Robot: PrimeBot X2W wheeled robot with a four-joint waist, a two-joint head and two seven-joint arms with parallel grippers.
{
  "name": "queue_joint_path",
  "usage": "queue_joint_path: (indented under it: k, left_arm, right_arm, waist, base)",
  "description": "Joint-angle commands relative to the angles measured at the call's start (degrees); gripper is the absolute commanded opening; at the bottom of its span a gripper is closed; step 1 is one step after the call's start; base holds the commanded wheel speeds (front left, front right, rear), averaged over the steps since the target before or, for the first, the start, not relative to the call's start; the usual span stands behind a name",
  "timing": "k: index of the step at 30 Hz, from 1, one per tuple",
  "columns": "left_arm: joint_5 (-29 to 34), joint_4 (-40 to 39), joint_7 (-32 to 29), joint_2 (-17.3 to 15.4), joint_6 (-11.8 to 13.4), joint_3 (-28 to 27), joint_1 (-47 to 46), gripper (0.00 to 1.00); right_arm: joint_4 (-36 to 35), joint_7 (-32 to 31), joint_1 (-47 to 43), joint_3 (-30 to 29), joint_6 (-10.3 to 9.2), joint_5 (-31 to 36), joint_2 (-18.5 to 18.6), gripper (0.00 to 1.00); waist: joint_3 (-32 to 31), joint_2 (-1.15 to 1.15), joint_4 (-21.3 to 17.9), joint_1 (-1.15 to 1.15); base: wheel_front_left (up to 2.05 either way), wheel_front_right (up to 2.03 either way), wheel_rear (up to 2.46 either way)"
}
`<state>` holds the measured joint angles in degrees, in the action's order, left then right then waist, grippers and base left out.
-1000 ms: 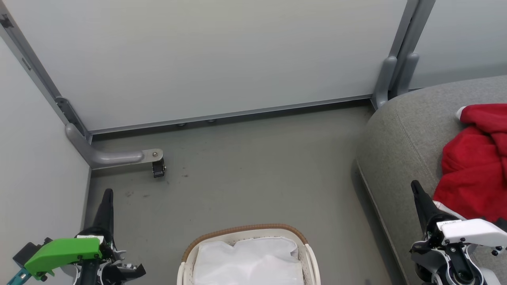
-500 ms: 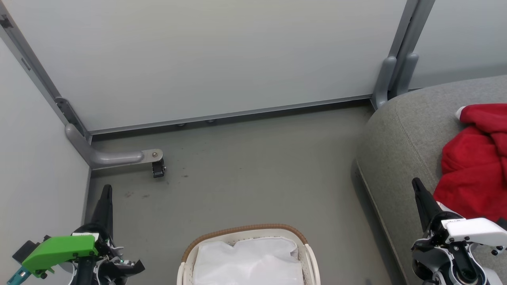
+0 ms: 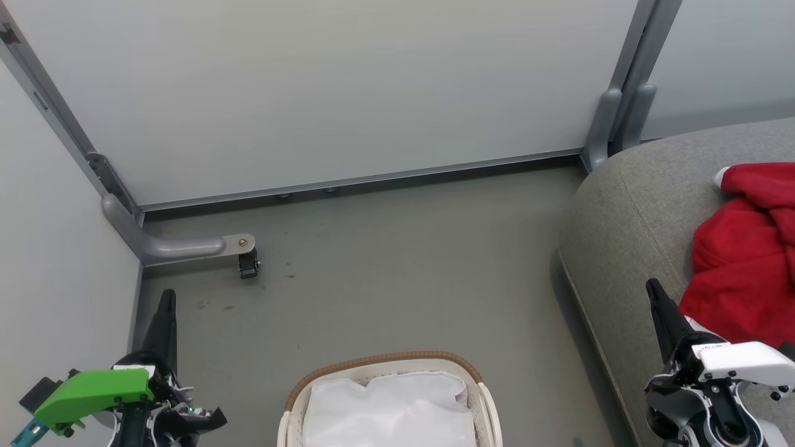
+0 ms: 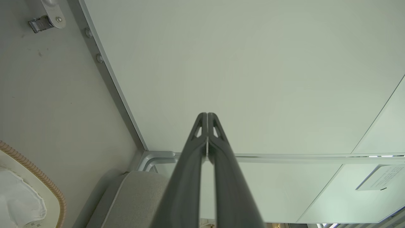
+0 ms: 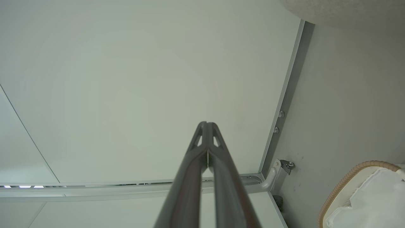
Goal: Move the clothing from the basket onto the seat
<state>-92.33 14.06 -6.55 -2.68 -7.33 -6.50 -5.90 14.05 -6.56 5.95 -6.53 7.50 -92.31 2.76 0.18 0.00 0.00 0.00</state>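
The left pincer (image 3: pixel 166 303) and right pincer (image 3: pixel 653 292) sit pressed together, empty; the loosely heaped clothing (image 3: pixel 739 261) could slide off the seat (image 3: pixel 621 217).

A dull grey-green floor (image 3: pixel 385 267) spreads out before me. At six o'clock a white basket (image 3: pixel 477 380) with a brown woven rim stands on it. At three o'clock the grey seat (image 3: pixel 627 211) rests on the floor, with red clothing (image 3: pixel 739 261) heaped on its cushion. At ten o'clock sits a partition's small caster foot (image 3: pixel 248 265).
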Motion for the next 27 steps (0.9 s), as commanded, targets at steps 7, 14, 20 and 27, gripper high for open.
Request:
queue_joint_path:
  k: [7, 14, 20, 27]
  left_arm:
    - [-0.2, -0.1, -0.2, -0.4, -0.3, -0.1, -0.7, 0.0]
    - [-0.2, -0.1, -0.2, -0.4, -0.3, -0.1, -0.7, 0.0]
    - [-0.2, -0.1, -0.2, -0.4, -0.3, -0.1, -0.7, 0.0]
    - [-0.2, -0.1, -0.2, -0.4, -0.3, -0.1, -0.7, 0.0]
  right_arm:
    - [-0.2, -0.2, 0.5, -0.1, -0.01, -0.2, 0.2, 0.0]
    - [-0.2, -0.2, 0.5, -0.1, -0.01, -0.2, 0.2, 0.0]
    - [-0.2, -0.2, 0.5, -0.1, -0.02, -0.2, 0.2, 0.0]
    - [-0.2, -0.2, 0.5, -0.1, -0.01, -0.2, 0.2, 0.0]
  waist:
    - [0.0, 0.0, 0.0, 0.0]
    - [0.0, 0.0, 0.0, 0.0]
    - [0.0, 0.0, 0.0, 0.0]
    - [0.0, 0.0, 0.0, 0.0]
  base:
    - [0.0, 0.0, 0.0]
    - [0.0, 0.0, 0.0]
    - [0.0, 0.0, 0.0]
    - [0.0, 0.0, 0.0]
